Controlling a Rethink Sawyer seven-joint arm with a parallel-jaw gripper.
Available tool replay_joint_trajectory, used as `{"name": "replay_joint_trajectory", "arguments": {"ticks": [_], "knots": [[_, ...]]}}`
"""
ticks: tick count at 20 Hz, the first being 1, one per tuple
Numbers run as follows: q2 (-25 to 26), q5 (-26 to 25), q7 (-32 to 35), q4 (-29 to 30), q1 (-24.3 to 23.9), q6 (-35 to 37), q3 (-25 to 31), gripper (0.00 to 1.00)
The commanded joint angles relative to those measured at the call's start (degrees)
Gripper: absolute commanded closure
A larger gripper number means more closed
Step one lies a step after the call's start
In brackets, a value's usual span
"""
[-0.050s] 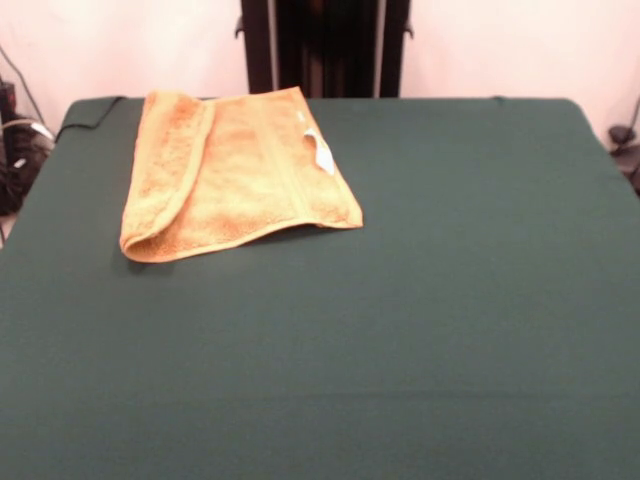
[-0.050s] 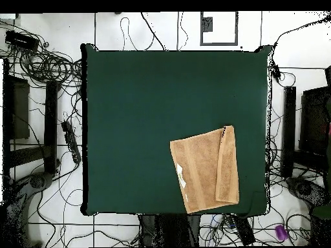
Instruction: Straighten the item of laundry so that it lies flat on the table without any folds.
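Golden-orange towel point(image 1: 232, 172) on the green table point(image 1: 400, 330), sitting toward 11 o'clock in the front view and toward 5 o'clock in the overhead view point(image 2: 205, 169). Not flat: one long side doubled over into a strip point(image 1: 168, 170), rounded at the fold. Woven band point(image 1: 283, 160) running across the single layer, small white tag point(image 1: 320, 150) beside it. Far hem right at the table's edge. Wide bare cloth from 3 through 9 o'clock in front. No claw visible in either view.
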Motion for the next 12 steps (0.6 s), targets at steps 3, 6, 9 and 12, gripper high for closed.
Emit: {"name": "replay_joint_trajectory", "arguments": {"ticks": [3,6,9,12], "knots": [[0.0,5.6,27.0,12.9,8.5,-5.0,-9.1,0.00],[0.3,8.3,32.6,14.3,11.1,-7.8,-12.6,0.00],[1.2,11.4,37.9,15.0,13.6,-9.8,-16.0,0.00],[3.5,14.6,43.0,14.9,15.7,-13.0,-19.0,0.00]]}}
